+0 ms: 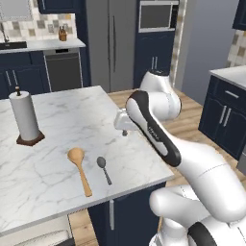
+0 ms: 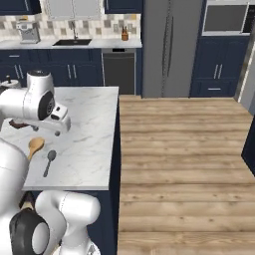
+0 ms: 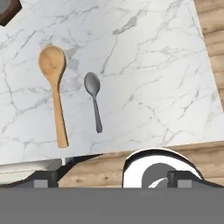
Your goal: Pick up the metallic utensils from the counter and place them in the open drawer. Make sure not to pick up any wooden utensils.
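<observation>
One metal spoon (image 3: 93, 99), one wooden spoon (image 3: 54, 87)

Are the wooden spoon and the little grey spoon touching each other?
No, the wooden spoon and the grey spoon lie side by side with bare counter between them.

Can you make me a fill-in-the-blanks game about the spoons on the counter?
1. The big spoon with the round bowl is made of ____.
2. The small dark-grey spoon beside it is made of ____.
3. Both spoons lie flat on the white marble ____.
4. The paper towel roll stands ____ on its brown base.

Missing words: wood; metal; counter; upright
</observation>
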